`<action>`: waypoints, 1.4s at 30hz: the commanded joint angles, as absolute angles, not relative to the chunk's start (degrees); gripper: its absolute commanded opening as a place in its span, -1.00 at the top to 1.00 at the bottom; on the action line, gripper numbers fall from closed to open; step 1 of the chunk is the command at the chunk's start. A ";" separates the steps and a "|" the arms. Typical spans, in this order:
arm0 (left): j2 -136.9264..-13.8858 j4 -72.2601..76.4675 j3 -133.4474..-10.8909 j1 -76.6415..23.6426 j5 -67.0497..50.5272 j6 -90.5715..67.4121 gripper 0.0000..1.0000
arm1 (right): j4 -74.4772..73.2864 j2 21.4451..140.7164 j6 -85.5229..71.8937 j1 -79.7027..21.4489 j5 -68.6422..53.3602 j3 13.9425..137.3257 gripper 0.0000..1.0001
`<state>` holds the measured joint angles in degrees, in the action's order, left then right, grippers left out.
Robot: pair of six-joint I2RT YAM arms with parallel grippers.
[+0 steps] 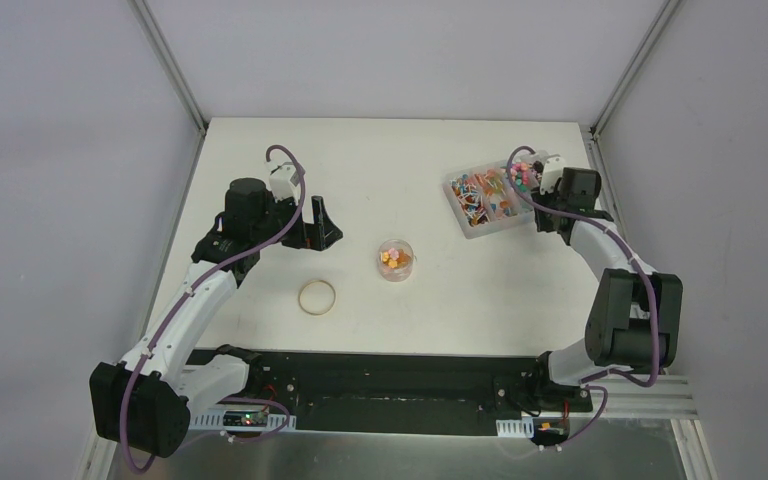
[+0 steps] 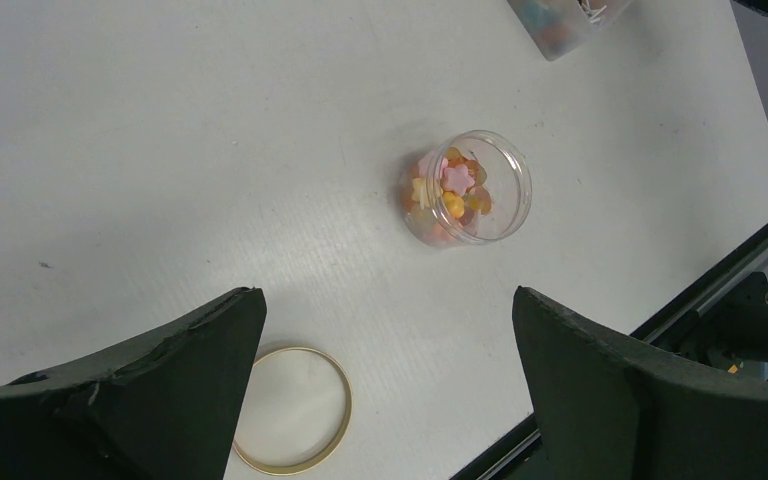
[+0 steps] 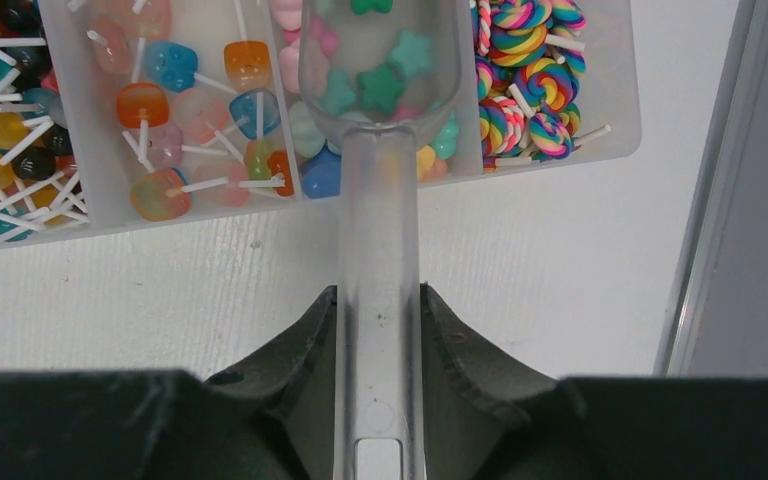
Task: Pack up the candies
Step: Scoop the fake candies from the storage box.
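From above, we see the candies (image 1: 482,195) mostly heaped in a clear compartment tray (image 1: 472,232) at the far right of the table (image 1: 380,150), and the right gripper (image 1: 538,178) sits right at that tray's right end. A few more candies lie in a small clear jar (image 1: 395,260) near the table's middle, well apart from both arms. The left gripper (image 1: 318,228) hovers to the left of the jar, and a tan ring (image 1: 317,297) lies flat on the table nearer the arm bases, just left of the jar. From the left wrist, we look between that gripper's two dark fingers (image 2: 170,380), which stand wide apart with nothing in them. The jar, with pink, orange and yellow pieces inside, sits ahead of the gap and clear of both fingers. The ring lies just beside the left finger, partly hidden under it. From the right wrist, we see the jaws clamped tight on the handle of a clear plastic scoop (image 3: 378,250). Its bowl reaches out over the tray and carries several green star-shaped candies, straight ahead of the fingertips. Below it, the compartments hold lollipops on white sticks, rainbow swirls to the right and soft-coloured blocks to the left.
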<state>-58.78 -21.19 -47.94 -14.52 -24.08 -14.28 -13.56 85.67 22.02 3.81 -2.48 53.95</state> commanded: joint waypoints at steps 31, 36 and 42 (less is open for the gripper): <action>-57.57 -19.51 -47.81 -14.15 -24.13 -13.58 -0.98 | 8.80 68.54 14.07 7.89 -10.37 36.50 1.00; -57.57 -19.49 -47.81 -14.15 -23.77 -13.70 -0.98 | 9.47 66.22 13.92 7.83 -11.95 35.69 1.00; -57.49 -19.50 -47.81 -14.15 -23.58 -13.73 -0.98 | 11.46 63.35 13.65 7.84 -14.02 33.82 1.00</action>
<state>-58.78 -21.19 -47.92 -14.52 -24.05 -14.28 5.74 66.50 14.70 7.42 -11.20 34.35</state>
